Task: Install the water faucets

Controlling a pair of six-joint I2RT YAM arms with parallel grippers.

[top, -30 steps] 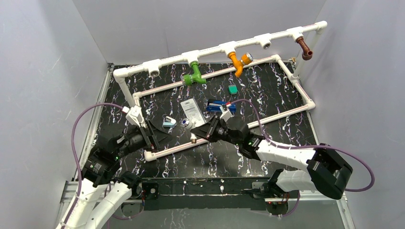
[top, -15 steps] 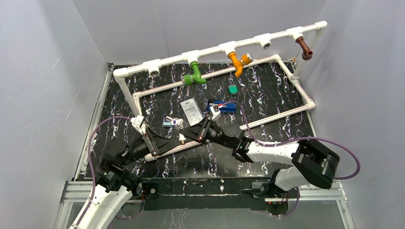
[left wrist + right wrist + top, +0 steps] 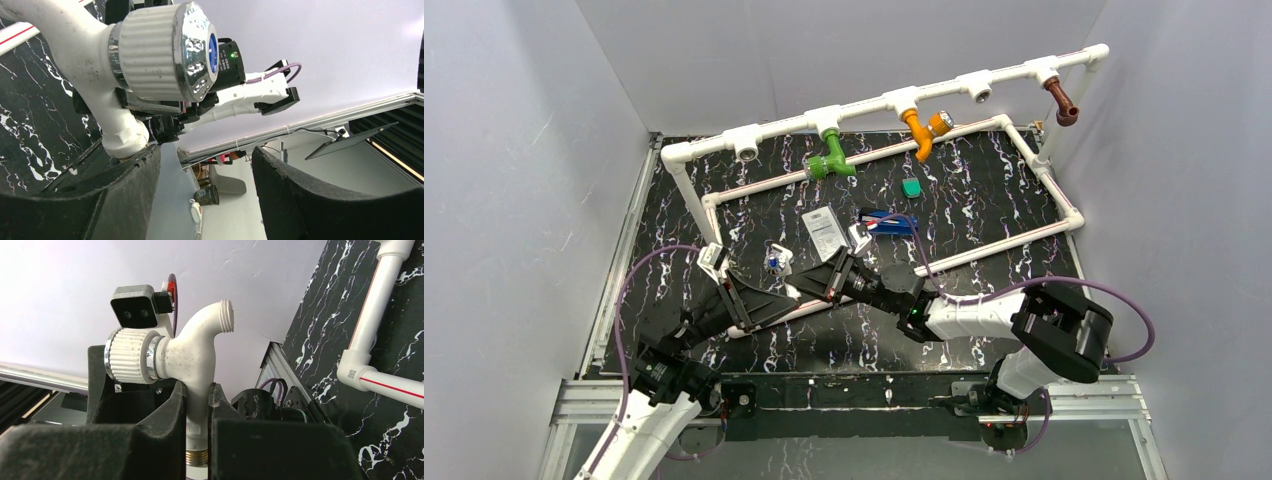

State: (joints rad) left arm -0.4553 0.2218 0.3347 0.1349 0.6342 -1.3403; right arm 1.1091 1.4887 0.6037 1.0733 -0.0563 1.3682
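White plastic faucet [image 3: 192,357] with a ribbed round knob was pinched by its stem in the right gripper [image 3: 197,390], above the black marbled table [image 3: 984,190]. We found the left gripper [image 3: 205,155] fingers spread, one just beside the faucet.

Two arms are showing smooth white plastic shells [image 3: 969,315] and chunky black joint housings [image 3: 1064,335] — thin purple cables [image 3: 656,250] are looping off each, a tiny green light [image 3: 915,318] is glowing, and coarse black padded fingers [image 3: 305,200] are fronting the wrists.
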